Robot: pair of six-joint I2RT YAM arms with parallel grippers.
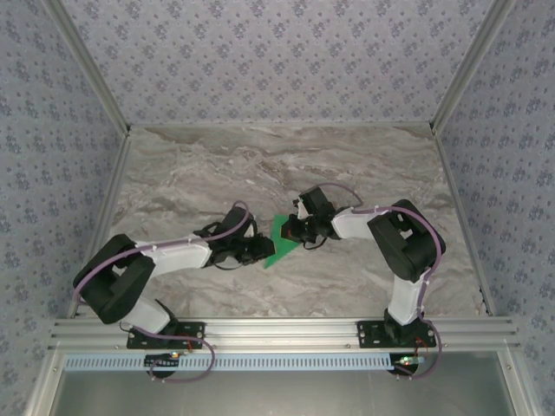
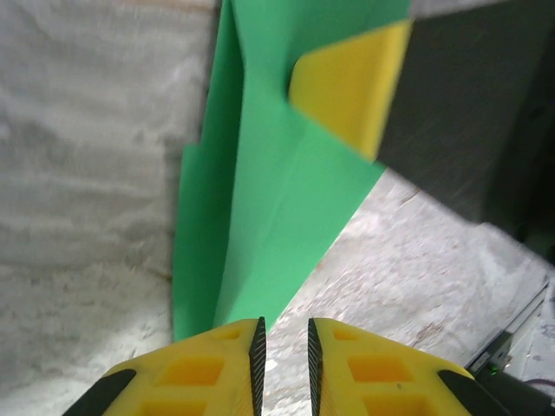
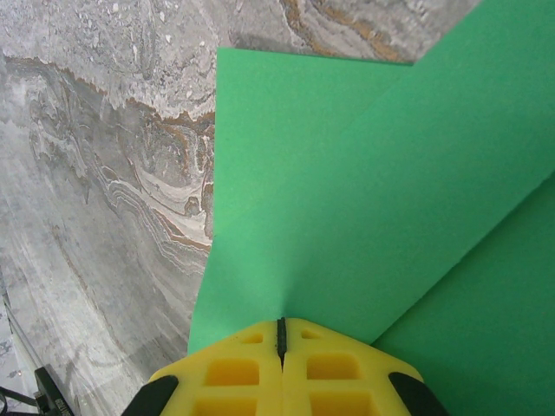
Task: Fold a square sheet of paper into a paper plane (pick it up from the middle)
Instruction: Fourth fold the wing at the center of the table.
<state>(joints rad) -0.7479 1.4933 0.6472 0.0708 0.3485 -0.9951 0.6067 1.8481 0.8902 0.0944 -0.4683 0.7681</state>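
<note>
The square sheet of paper (image 1: 283, 243) is bright green, folded into a pointed shape with creases, and sits mid-table between the two arms. In the right wrist view my right gripper (image 3: 280, 322) is shut on an edge of the sheet (image 3: 347, 173), which fans out ahead of it. My left gripper (image 2: 284, 334) stands at the paper's lower tip (image 2: 260, 199), jaws a narrow gap apart, with bare table showing between them. The paper's edge ends beside the left fingertip. A yellow finger of the right gripper (image 2: 351, 87) presses on the sheet's far end. From above, the left gripper (image 1: 265, 250) and right gripper (image 1: 292, 232) flank the paper.
The marble-patterned tabletop (image 1: 217, 165) stretches free behind and to both sides of the arms. Patterned walls enclose it on three sides. An aluminium rail (image 1: 286, 329) carrying the arm bases runs along the near edge.
</note>
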